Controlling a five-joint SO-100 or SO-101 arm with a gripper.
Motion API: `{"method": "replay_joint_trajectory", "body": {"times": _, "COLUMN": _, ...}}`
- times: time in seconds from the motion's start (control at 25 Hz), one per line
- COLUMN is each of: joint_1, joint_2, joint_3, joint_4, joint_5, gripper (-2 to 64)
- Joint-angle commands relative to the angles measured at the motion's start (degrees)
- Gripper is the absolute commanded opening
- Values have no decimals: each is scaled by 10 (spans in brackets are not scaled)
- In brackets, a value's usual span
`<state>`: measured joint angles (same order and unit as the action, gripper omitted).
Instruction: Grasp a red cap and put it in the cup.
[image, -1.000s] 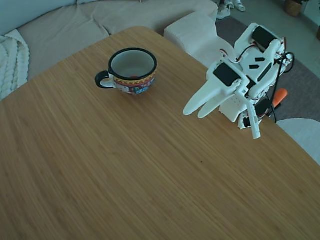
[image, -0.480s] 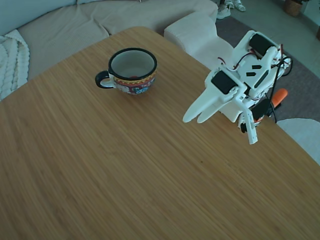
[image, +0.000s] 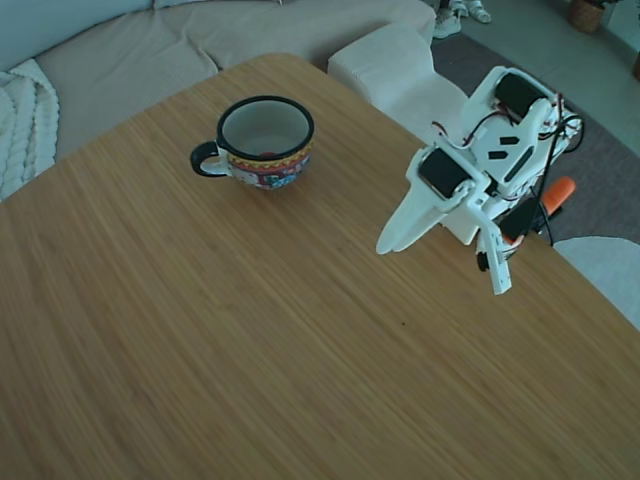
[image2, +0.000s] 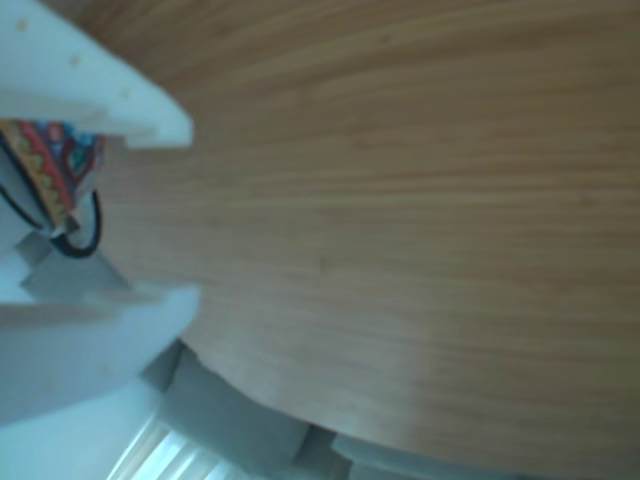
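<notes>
The cup (image: 265, 140) stood upright on the far left part of the wooden table (image: 250, 340), its dark handle pointing left in the fixed view. It was a wide mug, white inside with a dark rim and a band of red, yellow and blue pattern round the outside. Low against its inner wall sat a small reddish spot, most likely the red cap (image: 268, 155), though it was too small to tell for sure. No cap lay on the bare tabletop.

The white arm (image: 500, 140) stood at the right edge of the table, well apart from the cup, folded up with its wrist high. The gripper (image: 385, 246) slanted down and to the left, its tip well above the wood. In the fixed view the fingers (image: 420, 215) read as one tapered point. In the other view two white finger pieces (image2: 100, 90) showed a gap between them, with a slice of the cup (image2: 50, 160) seen far off through it. So I could not tell how far the gripper (image2: 195, 212) was parted, but it held nothing.

An orange handle (image: 560, 190) poked out behind the arm, on the far right. A pale sofa (image: 200, 40) lay beyond the table.
</notes>
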<state>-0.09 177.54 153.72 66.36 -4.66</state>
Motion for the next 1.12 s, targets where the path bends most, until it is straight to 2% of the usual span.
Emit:
{"method": "replay_joint_trajectory", "body": {"times": 0.0, "joint_1": 1, "joint_2": 4, "joint_3": -7, "joint_4": -11, "joint_5": 1, "gripper": 92}}
{"method": "replay_joint_trajectory", "body": {"times": 0.24, "joint_1": 0, "joint_2": 4, "joint_3": -7, "joint_4": -14, "joint_5": 2, "gripper": 8}}
{"method": "replay_joint_trajectory", "body": {"times": 0.4, "joint_1": 0, "joint_2": 4, "joint_3": -1, "joint_4": -18, "joint_5": 7, "gripper": 9}}
{"method": "replay_joint_trajectory", "body": {"times": 0.52, "joint_1": 0, "joint_2": 4, "joint_3": 23, "joint_4": -47, "joint_5": 28, "gripper": 9}}
{"method": "replay_joint_trajectory", "body": {"times": 0.8, "joint_1": -2, "joint_2": 4, "joint_3": 42, "joint_4": -60, "joint_5": 27, "gripper": 9}}
{"method": "replay_joint_trajectory", "body": {"times": 0.92, "joint_1": -27, "joint_2": 4, "joint_3": 71, "joint_4": -91, "joint_5": 24, "gripper": 9}}
{"method": "replay_joint_trajectory", "body": {"times": 1.08, "joint_1": -42, "joint_2": 4, "joint_3": 73, "joint_4": -97, "joint_5": 24, "gripper": 9}}
